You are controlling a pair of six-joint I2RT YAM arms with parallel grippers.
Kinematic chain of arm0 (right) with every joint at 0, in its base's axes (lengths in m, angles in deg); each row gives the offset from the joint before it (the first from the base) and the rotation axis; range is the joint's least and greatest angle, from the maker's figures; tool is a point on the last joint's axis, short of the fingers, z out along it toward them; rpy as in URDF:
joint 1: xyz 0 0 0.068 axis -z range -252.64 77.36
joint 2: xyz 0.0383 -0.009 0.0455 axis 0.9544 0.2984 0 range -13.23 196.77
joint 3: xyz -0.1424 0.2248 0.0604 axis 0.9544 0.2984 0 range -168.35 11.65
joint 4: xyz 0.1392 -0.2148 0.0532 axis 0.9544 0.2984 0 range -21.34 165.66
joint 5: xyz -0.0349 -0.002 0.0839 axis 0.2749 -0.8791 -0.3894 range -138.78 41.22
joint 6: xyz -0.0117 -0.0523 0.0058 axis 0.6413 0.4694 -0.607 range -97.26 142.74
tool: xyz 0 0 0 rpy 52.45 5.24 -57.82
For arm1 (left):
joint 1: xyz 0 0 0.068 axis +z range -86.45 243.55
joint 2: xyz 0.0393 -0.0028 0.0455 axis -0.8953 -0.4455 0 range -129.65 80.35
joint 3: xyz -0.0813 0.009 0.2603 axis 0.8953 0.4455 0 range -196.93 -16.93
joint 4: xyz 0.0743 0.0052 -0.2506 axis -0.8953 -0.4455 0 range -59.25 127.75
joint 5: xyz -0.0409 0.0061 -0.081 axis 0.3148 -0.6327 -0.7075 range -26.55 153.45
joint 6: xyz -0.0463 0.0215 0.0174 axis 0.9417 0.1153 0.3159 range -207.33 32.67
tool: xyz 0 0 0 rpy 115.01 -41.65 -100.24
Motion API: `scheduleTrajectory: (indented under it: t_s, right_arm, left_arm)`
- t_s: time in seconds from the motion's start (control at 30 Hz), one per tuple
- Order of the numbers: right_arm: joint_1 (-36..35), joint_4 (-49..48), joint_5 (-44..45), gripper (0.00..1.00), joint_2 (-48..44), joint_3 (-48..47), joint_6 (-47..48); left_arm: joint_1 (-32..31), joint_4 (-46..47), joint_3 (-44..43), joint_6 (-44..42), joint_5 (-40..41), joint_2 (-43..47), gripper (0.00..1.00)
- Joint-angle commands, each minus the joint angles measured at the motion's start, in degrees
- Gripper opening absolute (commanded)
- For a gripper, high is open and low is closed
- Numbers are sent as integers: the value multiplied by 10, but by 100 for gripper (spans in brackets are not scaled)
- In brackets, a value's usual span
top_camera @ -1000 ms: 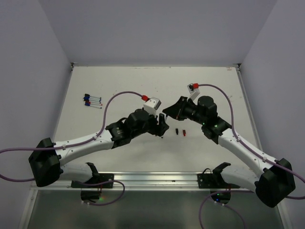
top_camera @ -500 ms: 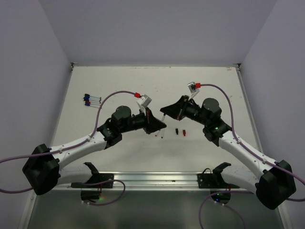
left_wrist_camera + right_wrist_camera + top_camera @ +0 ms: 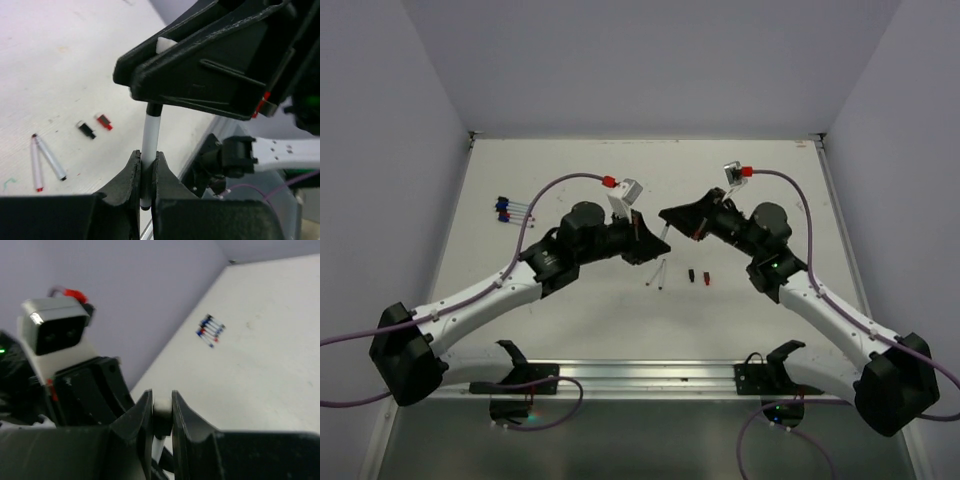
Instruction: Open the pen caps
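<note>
1. My left gripper (image 3: 148, 164) is clamped tight on a thin white plastic pen (image 3: 150, 135), held up off the table.
2. My right gripper (image 3: 161, 401) is pinched closed on the same pen's black-tipped other end.
3. Beyond them, two uncapped white pens (image 3: 50, 160), a small black plastic cap (image 3: 86, 129) and a small red plastic cap (image 3: 104, 121) lie loose on the white table (image 3: 50, 60).

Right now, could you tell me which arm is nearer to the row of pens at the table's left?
Left. The left arm passes just right of the pens; the right arm is much farther right.

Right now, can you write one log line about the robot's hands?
left gripper: shut on thin white pen | right gripper: shut on its other end | pen: held in air
</note>
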Motion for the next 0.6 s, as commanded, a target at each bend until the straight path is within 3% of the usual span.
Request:
scheduleTrajectory:
  t_s: [0.0,0.03,0.07,0.1,0.13,0.27,0.33,0.4,0.43,0.47,0.53,0.57]
  right_arm:
    - [-25,289,205,0,-24,-73,130]
    - [-47,369,271,0,-20,-89,151]
    - [-58,402,319,0,-14,-101,159]
    - [-72,435,430,0,-5,-129,162]
    - [-81,461,465,0,4,-141,167]
    - [-95,545,560,0,37,-172,152]
    - [-96,558,577,0,44,-178,150]
    - [-96,552,564,0,42,-172,155]
    - [-97,544,551,0,38,-170,157]
    - [-97,540,527,0,37,-168,161]
    - [-95,515,491,0,30,-161,169]
    - [-88,497,427,0,24,-143,172]
  left_arm:
    - [-43,-297,-110,38,416,-53,0]
    - [-60,-385,-128,65,529,-71,0]
    - [-73,-423,-156,120,576,-89,0]
    - [-100,-459,-168,155,618,-119,0]
    - [-114,-523,-180,188,687,-134,0]
    - [-173,-647,-228,328,794,-203,0]
    - [-186,-670,-237,351,814,-216,0]
    - [-190,-605,-220,260,795,-193,0]
    - [-191,-475,-170,205,751,-168,0]
    - [-190,-405,-138,101,718,-104,0]
    - [-182,-265,-66,34,614,-44,0]
    - [-173,-249,-54,12,575,-1,0]
